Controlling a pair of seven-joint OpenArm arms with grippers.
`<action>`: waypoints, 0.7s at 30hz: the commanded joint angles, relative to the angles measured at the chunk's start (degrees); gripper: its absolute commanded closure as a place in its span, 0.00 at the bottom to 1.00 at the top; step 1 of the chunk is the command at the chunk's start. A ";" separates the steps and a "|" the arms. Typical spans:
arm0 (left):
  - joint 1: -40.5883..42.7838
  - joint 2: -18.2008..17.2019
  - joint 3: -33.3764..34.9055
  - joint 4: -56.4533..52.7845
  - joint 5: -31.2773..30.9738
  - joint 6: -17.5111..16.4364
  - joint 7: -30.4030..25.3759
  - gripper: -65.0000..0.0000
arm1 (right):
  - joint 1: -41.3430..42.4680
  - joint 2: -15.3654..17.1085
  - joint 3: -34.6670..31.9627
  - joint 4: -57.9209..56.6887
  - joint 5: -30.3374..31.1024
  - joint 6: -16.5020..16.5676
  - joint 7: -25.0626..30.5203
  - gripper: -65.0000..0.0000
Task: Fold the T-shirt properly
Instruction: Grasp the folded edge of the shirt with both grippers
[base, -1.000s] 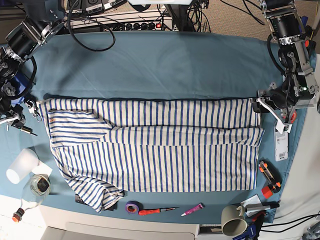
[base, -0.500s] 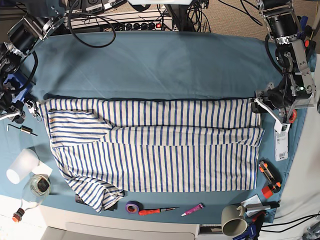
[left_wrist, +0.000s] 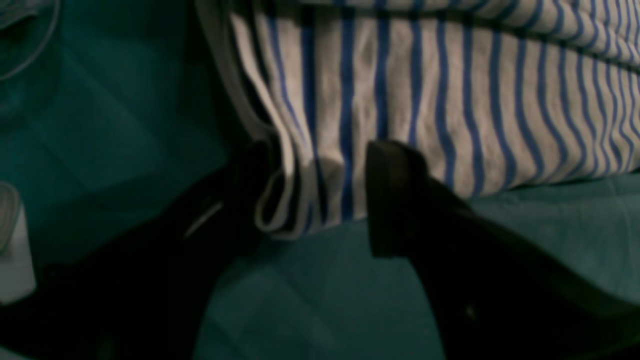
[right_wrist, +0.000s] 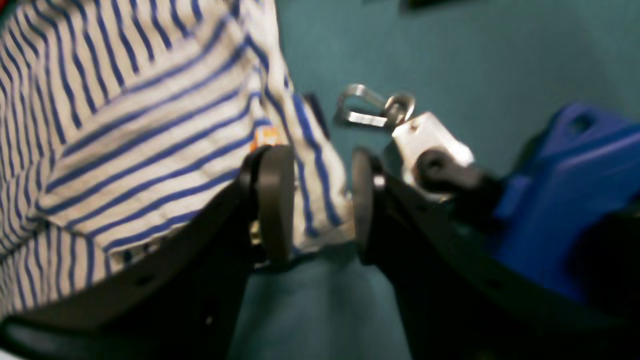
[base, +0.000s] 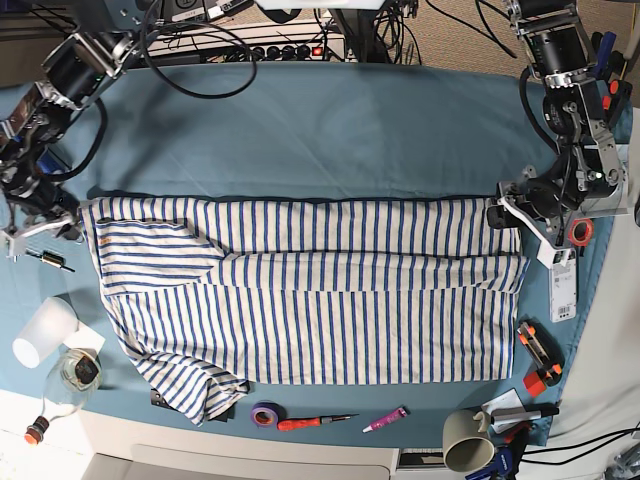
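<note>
Both arms reach down to the far corners of the T-shirt (base: 310, 290), spread across the middle of the teal bench (base: 320, 130). The left end effector (left_wrist: 320, 200) and right end effector (right_wrist: 312, 205) each straddle a corner hem — fingers parted, cloth between, not pinched.

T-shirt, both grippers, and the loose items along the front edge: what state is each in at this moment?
T-shirt: spread flat, long edges folded inward, one front corner crumpled.
Left gripper: open, jaws either side of a shirt corner.
Right gripper: open, jaws either side of the shirt's edge.
Mug: lying on its side.
Plastic cup: lying on its side.
Tape roll: lying flat.
</note>
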 joint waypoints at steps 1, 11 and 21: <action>-1.09 -0.83 -0.17 0.94 -0.85 -0.22 -0.85 0.51 | 0.92 0.50 0.04 0.90 0.55 0.39 1.27 0.69; -1.07 -0.83 -0.17 0.94 -0.87 -0.24 -0.85 0.51 | 0.79 -1.90 -1.03 -8.92 -5.86 0.28 3.89 0.69; -1.07 -0.83 -0.17 0.94 -0.85 -0.22 -0.85 0.51 | 0.81 -1.88 -1.03 -12.07 -6.27 0.33 3.72 0.71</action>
